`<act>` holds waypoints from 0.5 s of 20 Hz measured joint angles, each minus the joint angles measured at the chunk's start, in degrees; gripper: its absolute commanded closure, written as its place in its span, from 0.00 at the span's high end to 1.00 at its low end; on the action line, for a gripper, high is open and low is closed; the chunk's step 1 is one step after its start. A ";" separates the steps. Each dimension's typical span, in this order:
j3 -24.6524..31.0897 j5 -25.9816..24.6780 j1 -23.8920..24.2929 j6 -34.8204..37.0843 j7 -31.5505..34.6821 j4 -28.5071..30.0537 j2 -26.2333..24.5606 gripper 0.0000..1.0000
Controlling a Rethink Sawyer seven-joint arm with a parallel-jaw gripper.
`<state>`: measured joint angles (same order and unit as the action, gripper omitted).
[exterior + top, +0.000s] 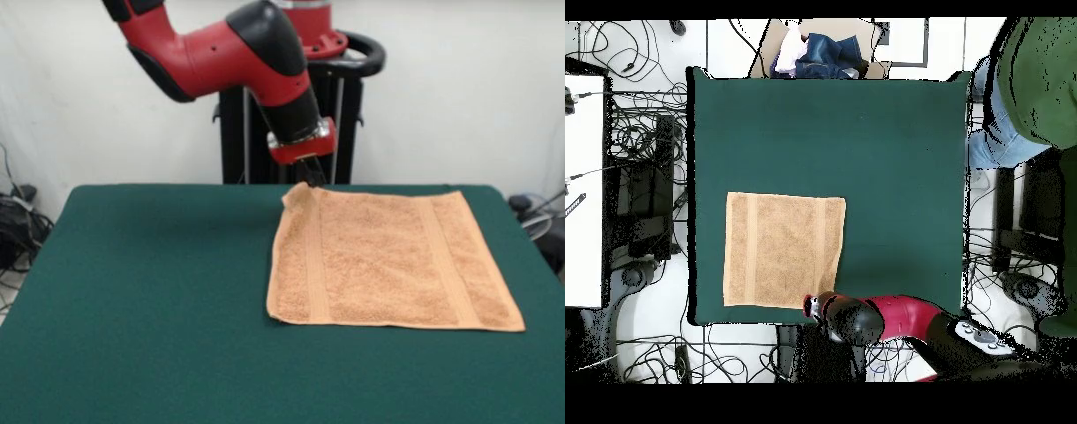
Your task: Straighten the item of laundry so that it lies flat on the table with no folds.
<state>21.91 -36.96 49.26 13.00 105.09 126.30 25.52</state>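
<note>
The towel (388,261) lies spread near the robot-side edge of the table (150,291), and only its corner beneath the gripper (310,177) appears slightly raised. The pincer is pinching that corner.

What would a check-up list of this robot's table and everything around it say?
Surface: dark green table, bare apart from the towel.
Job's things: peach-orange towel spread almost flat near the robot's edge; the far corner by the arm looks slightly lifted and crumpled.
Clutter: nothing seen on the table.
Grippers: tool right at the towel's raised corner; shut, pinching it.
Cables: many loose cables on the floor around the table.
Surroundings: open cardboard box of clothes past the table's far edge; a person in a green top and jeans standing beside the table; black pedestal behind the arm.
</note>
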 measured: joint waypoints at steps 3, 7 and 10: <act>-0.01 0.26 0.02 2.00 0.00 0.26 3.90 0.00; -0.02 1.24 -0.08 5.18 0.00 0.26 7.91 0.00; -0.12 1.56 -1.15 6.19 0.01 0.26 10.12 0.00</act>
<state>21.79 -35.40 48.11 19.19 105.10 126.57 35.64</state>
